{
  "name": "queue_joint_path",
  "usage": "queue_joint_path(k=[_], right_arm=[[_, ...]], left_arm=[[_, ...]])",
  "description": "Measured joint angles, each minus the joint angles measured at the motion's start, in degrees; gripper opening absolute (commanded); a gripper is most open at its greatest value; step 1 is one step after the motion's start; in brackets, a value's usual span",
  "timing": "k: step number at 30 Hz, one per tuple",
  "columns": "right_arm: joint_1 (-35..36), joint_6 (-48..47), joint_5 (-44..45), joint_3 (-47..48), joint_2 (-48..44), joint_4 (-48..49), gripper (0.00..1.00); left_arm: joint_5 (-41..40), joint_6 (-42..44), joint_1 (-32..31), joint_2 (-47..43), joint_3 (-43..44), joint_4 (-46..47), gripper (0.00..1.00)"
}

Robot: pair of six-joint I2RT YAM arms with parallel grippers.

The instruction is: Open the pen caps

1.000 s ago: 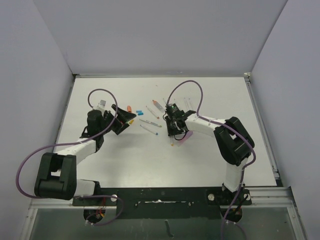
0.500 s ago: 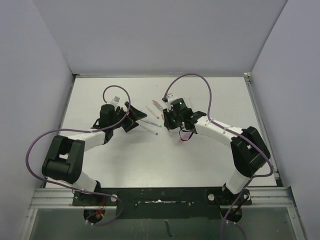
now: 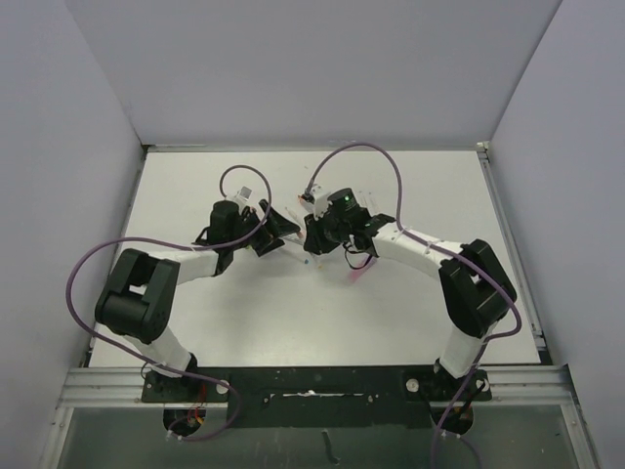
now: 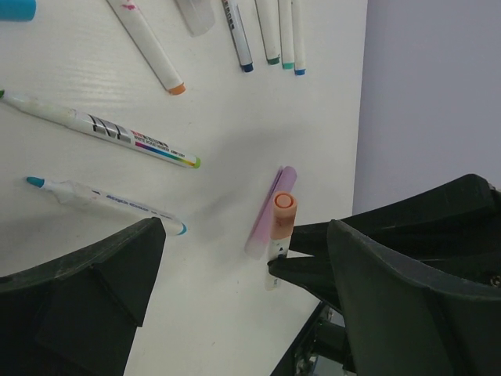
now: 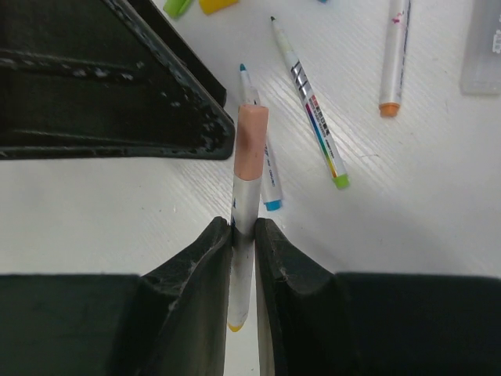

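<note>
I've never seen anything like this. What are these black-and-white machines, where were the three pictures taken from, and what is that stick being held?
Two robot arms are bolted to a white table. One picture looks down from above; the other two come from a camera on each wrist. Thin white pens lie scattered on the table. The right pincer is shut on one pen with a peach cap. The left pincer is open, with that cap in front of it.
</note>
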Motion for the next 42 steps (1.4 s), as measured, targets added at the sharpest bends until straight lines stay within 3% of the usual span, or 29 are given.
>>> queue_joint_path(k=[20, 33, 38, 39, 41, 42], right_arm=[[2.0, -1.9, -6.2, 4.2, 3.3, 0.3, 0.0], [2.6, -2.3, -6.4, 4.3, 4.0, 0.3, 0.0], [2.6, -2.3, -6.3, 4.3, 4.0, 0.3, 0.0], [2.6, -2.3, -6.2, 4.3, 3.9, 0.4, 0.0], [2.6, -2.3, -6.1, 4.3, 3.9, 0.4, 0.07], [2.6, -2.3, -6.1, 4.3, 3.9, 0.4, 0.19]], left_arm=[[-0.3, 1.1, -2.6, 1.0, 0.0, 2.1, 0.58], [-0.5, 0.9, -2.6, 1.0, 0.0, 3.7, 0.27], [-0.8, 1.0, -2.6, 1.0, 0.0, 4.0, 0.0], [-1.3, 1.5, -2.6, 1.0, -0.1, 3.8, 0.0], [-1.5, 1.5, -2.5, 1.0, -0.1, 3.9, 0.0], [-1.5, 1.4, -2.5, 1.0, -0.1, 4.0, 0.0]])
